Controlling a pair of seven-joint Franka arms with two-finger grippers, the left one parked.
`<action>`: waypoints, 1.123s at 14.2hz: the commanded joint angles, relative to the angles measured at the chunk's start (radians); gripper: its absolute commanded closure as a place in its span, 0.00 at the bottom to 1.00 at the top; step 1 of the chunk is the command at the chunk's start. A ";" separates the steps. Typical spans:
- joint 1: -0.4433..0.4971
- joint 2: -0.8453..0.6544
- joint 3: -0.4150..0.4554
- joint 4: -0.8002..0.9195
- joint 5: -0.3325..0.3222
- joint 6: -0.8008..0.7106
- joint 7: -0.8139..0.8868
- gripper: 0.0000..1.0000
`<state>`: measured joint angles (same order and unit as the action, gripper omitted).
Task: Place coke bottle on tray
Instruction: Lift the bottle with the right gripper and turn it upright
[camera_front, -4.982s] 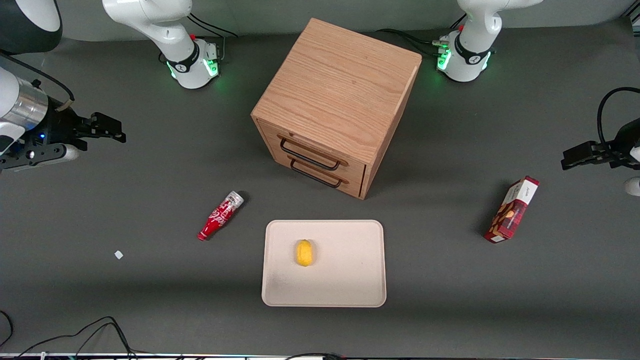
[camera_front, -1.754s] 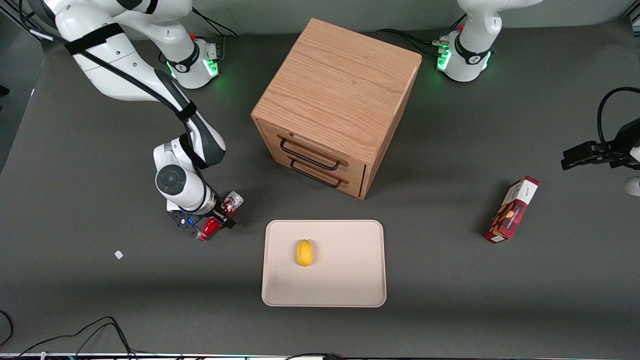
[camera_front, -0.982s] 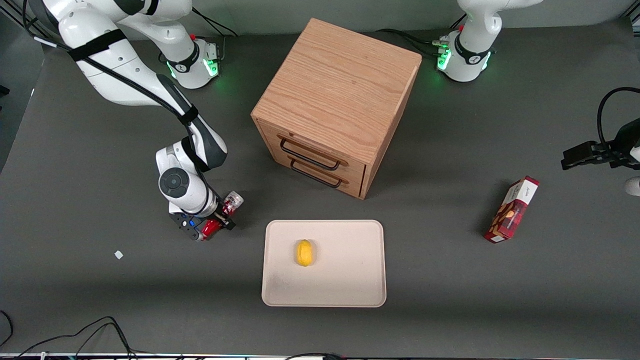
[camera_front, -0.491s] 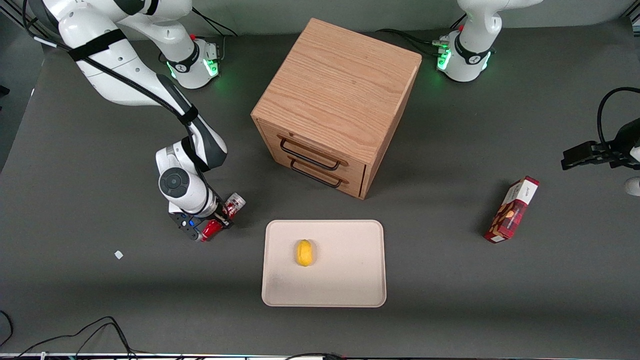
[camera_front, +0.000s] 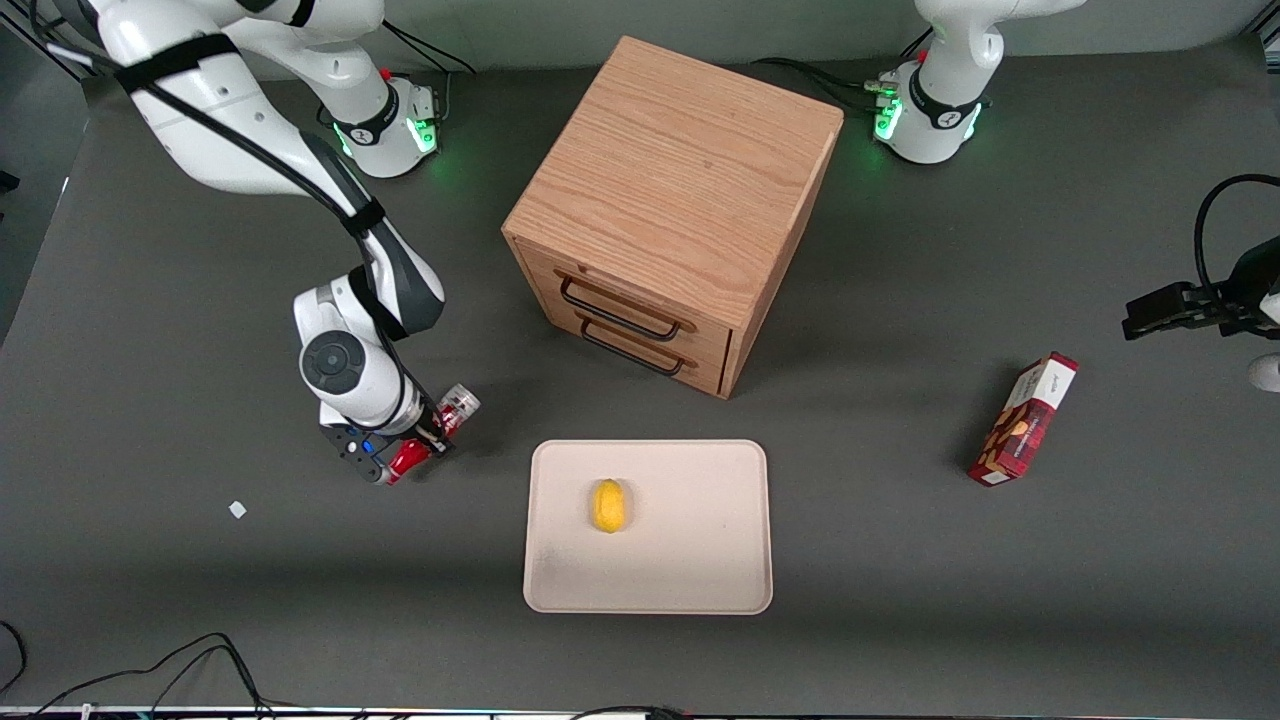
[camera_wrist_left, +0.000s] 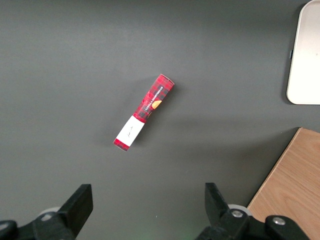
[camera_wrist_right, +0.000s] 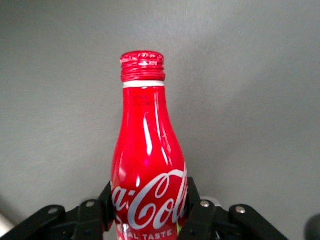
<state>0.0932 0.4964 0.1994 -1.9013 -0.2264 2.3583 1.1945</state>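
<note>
Gripper (camera_front: 420, 442) clamps coke bottle (camera_wrist_right: 148, 165) above dark grey table (camera_front: 200, 600).

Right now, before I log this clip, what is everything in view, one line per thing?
coke bottle: one, red, gripped beside the tray, toward the working arm's end.
tray: one, cream, on the table in front of the drawer cabinet.
lemon: one, yellow, on the tray.
drawer cabinet: one, wooden, two black handles, mid-table.
snack box: one, red, toward the parked arm's end.
paper scrap: one, white, on the table.
end effector: one, black, shut on the bottle's body.
</note>
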 joint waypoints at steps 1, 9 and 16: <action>-0.059 -0.127 0.063 0.019 0.019 -0.146 -0.064 1.00; -0.210 -0.105 0.235 0.517 0.159 -0.680 -0.168 1.00; -0.098 0.034 0.213 0.835 0.023 -0.936 -0.331 1.00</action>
<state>-0.0715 0.4207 0.4265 -1.2189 -0.1392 1.4805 0.9099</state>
